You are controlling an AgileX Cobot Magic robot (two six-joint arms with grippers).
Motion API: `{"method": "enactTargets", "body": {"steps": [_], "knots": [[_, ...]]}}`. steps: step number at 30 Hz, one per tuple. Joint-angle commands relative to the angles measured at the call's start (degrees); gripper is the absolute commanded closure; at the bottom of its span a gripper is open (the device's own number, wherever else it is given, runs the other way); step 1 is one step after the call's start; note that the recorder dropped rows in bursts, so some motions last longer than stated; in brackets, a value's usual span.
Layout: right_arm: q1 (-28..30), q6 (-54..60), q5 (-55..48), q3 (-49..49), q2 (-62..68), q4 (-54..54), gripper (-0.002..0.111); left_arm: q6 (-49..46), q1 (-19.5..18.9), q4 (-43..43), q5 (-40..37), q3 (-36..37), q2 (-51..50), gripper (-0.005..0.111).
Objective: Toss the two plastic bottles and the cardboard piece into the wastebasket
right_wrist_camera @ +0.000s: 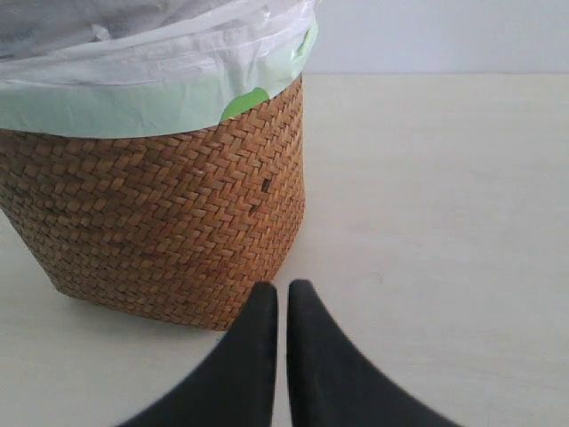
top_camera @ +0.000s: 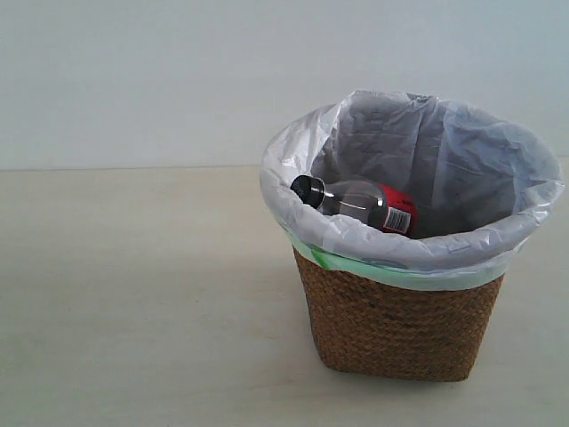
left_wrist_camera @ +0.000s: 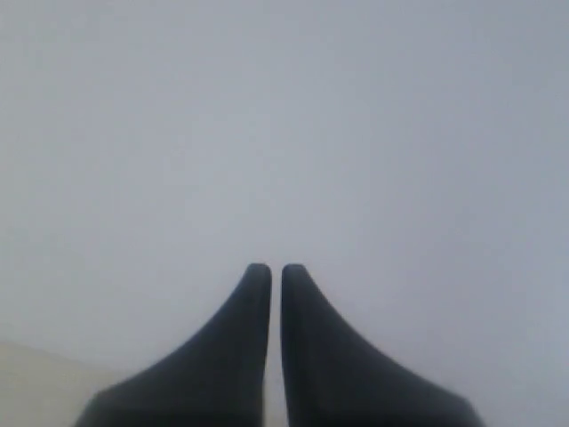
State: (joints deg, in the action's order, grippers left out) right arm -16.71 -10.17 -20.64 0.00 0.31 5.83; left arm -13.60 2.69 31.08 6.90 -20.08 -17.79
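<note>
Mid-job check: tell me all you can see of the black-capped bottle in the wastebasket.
The bottle is small, clear plastic, with a black cap and a red label bearing a white barcode patch. It lies on its side inside the wastebasket, high up by the near rim, cap toward the left of the exterior view. It rests on the white bag liner; nothing else visibly touches it.
</note>
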Motion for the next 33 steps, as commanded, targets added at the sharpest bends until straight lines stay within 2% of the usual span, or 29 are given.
{"method": "enactTargets", "body": {"steps": [1,2,6,12,16,21,25,30,33], "knots": [[0.2,0.1,0.3,0.0,-0.3,0.3,0.108,4.7,-2.4,0.0,19.5,12.0,9.8,0.103],[0.2,0.1,0.3,0.0,-0.3,0.3,0.108,5.0,-2.9,0.0,20.9,14.8,12.6,0.103],[0.2,0.1,0.3,0.0,-0.3,0.3,0.108,6.8,-5.8,-0.1,19.0,17.6,17.4,0.103],[0.2,0.1,0.3,0.0,-0.3,0.3,0.108,7.0,-9.7,-0.3,12.3,19.5,17.8,0.103],[0.2,0.1,0.3,0.0,-0.3,0.3,0.108,5.8,-12.2,-5.0,8.0,20.1,17.8,0.103],[0.2,0.1,0.3,0.0,-0.3,0.3,0.108,-3.4,-12.2,-7.1,0.7,20.1,17.8,0.103],[0.2,0.1,0.3,0.0,-0.3,0.3,0.108,-4.5,-12.2,-7.2,-3.4,20.1,17.8,0.103],[0.2,0.1,0.3,0.0,-0.3,0.3,0.108,-10.3,-12.2,-7.2,-15.0,20.1,17.8,0.103],[0.2,0.1,0.3,0.0,-0.3,0.3,0.108,-8.7,-12.2,-11.9,-19.7,20.1,17.8,0.103]]}}
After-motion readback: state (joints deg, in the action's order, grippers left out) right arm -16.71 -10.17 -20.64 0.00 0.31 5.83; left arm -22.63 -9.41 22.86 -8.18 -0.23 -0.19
